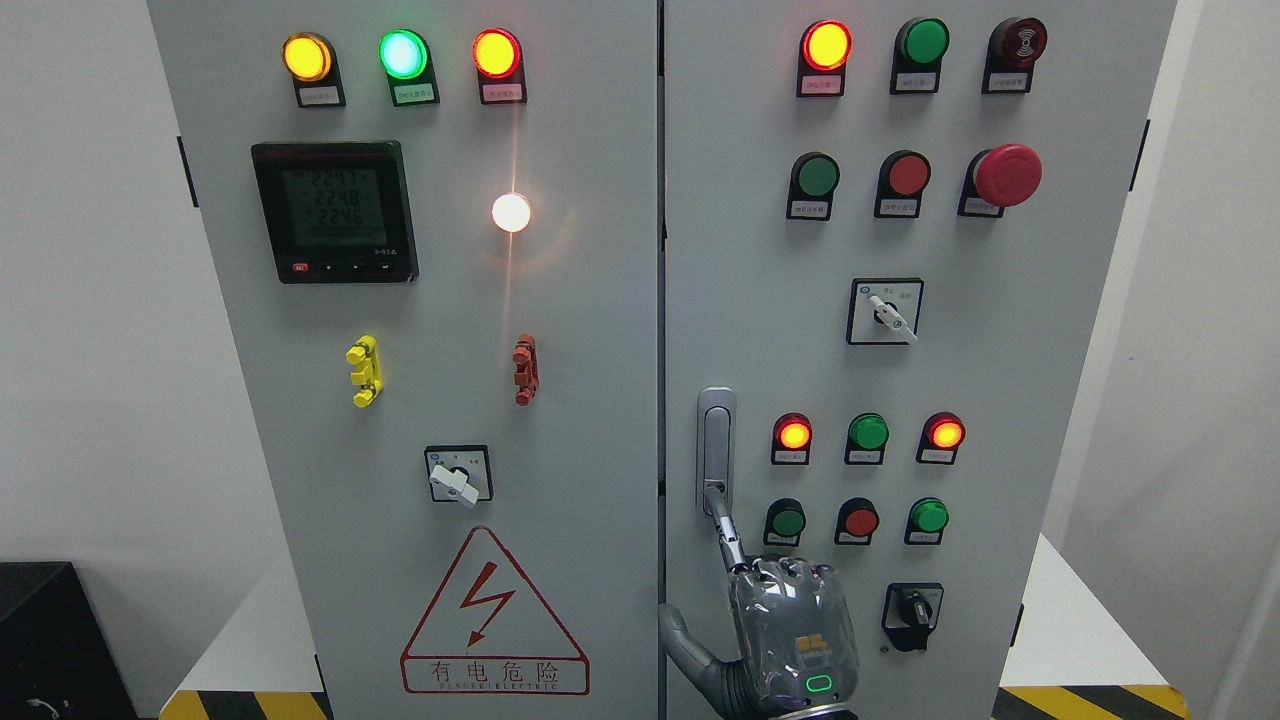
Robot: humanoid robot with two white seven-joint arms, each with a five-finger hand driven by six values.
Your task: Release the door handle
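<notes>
Right hand point(790, 630): comes up from the bottom edge just right of the middle, its back to the camera, in front of the lower part of the right door point(1040, 380).
Hand state: three fingers are curled into the palm, the thumb point(685, 640) sticks out to the left, and the index finger point(730, 540) is stretched up and slightly left. It grips nothing; only that one finger reaches the handle.
Contact: the index tip lies on the lower end of the door handle point(716, 440). Whether it presses on the handle or hooks behind it cannot be told from this view.
Handle position: on the right door, just beside the centre seam point(661, 300), level with the upper row of small lamps point(868, 432).
Handle axis: long and vertical, flat in its recess, running straight up from the fingertip.
Direction from hand: the handle is above and a little left of the knuckles, so the finger points along its length, not across it.
Nearer arm: the right hand is the only one near; the left hand is not in view.
Judgement: letting go should need only a draw-back of the index down and away from the door, clear of the buttons point(788, 522) just to its right.
</notes>
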